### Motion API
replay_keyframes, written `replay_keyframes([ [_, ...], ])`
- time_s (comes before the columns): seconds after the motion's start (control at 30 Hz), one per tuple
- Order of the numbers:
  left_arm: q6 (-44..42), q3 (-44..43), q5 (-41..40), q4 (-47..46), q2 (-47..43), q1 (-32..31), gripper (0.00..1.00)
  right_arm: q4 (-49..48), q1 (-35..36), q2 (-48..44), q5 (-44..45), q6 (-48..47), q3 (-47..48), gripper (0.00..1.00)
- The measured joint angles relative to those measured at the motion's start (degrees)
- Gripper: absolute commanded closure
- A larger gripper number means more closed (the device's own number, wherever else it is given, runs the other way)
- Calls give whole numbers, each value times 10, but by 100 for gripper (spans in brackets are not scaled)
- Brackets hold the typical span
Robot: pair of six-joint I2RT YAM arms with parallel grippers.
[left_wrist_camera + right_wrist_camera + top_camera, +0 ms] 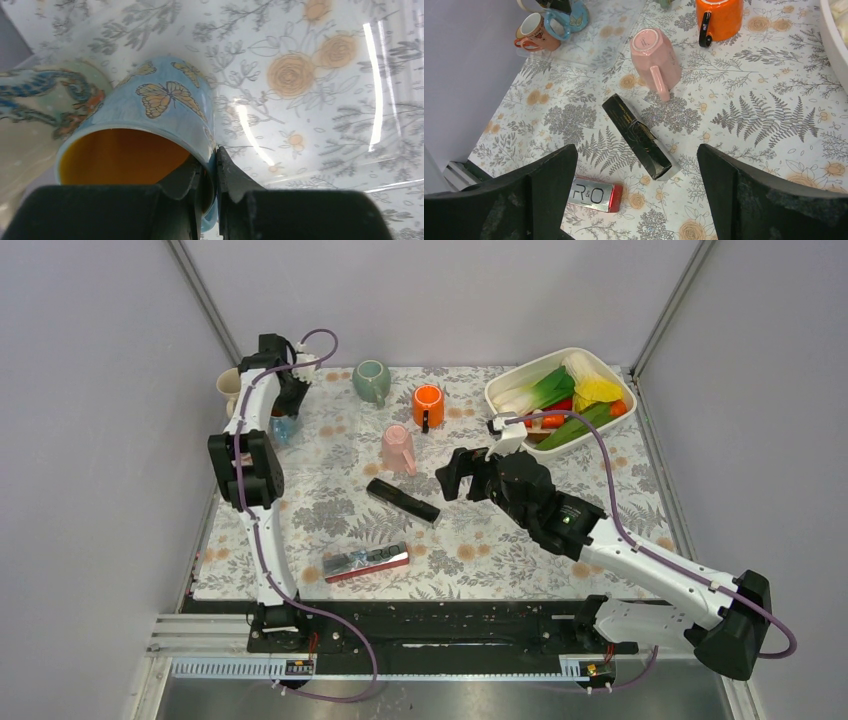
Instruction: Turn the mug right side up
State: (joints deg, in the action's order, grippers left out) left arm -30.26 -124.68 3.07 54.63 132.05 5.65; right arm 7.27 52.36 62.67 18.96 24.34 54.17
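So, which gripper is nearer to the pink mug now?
Right. The right gripper is open just to the right of the pink mug. The left gripper is farther away to the mug's left, shut on the rim of the blue butterfly mug.

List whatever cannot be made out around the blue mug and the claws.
Blue mug: whether it rests on the table or is lifted. The left wrist view shows no underside, and the left arm covers it in the top view.
Left claw: its fingers hide the mug's near rim in the left wrist view.
Patterned mug: blurred and cut by the left edge, left wrist view.
White tray: cut by the right edge, right wrist view.
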Motion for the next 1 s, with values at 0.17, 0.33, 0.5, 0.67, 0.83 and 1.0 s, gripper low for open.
replay_keyframes([
  [0.17,-17,-21,0,-6,11,12,100,10,0,0,4,-11,0,1],
  [0.33,-28,-33,-1,-16,27,16,100,23,0,-1,14,-16,0,1],
  [0.5,-31,-40,-2,-19,33,15,100,25,0,-4,20,-18,0,1],
  [0.67,-28,-40,-5,-32,35,15,58,31,0,-4,28,-19,0,1],
  [0.83,-23,-42,-13,-80,38,15,51,42,0,-4,35,-27,0,1],
  [1.0,-16,-40,-13,-103,38,16,41,60,0,20,47,-54,13,1],
])
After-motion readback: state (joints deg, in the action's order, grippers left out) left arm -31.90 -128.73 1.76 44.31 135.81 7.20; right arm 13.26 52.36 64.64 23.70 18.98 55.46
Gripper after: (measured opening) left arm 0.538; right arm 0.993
